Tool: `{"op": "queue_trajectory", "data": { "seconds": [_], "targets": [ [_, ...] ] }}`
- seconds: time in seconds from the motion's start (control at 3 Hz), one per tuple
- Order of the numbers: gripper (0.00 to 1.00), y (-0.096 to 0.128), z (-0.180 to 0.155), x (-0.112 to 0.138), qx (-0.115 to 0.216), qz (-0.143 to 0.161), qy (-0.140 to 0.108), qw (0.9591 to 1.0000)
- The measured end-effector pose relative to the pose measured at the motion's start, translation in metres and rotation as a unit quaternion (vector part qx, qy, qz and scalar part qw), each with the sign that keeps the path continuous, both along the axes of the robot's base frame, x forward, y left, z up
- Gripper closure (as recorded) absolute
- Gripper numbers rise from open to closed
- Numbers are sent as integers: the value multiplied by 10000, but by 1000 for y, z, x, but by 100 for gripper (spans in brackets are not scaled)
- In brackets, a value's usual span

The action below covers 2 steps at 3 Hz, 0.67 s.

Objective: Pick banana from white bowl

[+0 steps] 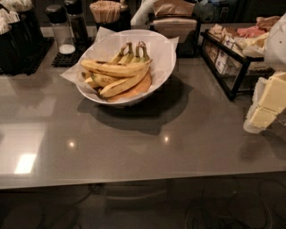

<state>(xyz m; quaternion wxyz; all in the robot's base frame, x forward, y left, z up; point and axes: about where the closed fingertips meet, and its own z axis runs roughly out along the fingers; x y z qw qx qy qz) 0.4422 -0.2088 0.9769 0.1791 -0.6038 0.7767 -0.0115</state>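
Note:
The white bowl [158, 53], wide and lined with crinkled white paper, stands on the grey counter at the back centre-left. It holds several yellow bananas. The banana [114, 68] with dark blotches lies across the top of the pile, with its tip to the left. A bunch with upright stems [132, 53] sits behind it. My gripper [264, 103], cream-coloured, is at the right edge, well above the counter. It is well to the right of the bowl, apart from it, and holds nothing that I can see.
A black wire rack with packets [228, 49] stands at the back right, between the gripper and the bowl's far side. Shakers [60, 27], a cup of stir sticks [106, 11] and a dark bin [18, 40] line the back. The counter's front edge [134, 179] runs across the bottom.

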Motion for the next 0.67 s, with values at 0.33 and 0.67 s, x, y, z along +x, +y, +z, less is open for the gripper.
{"op": "queue_trajectory", "data": {
  "seconds": [0.33, 0.67],
  "targets": [
    [0, 39, -3, 21, 779, 611, 123, 9950],
    [0, 115, 15, 46, 1773, 1540, 166, 9719]
  ]
}}
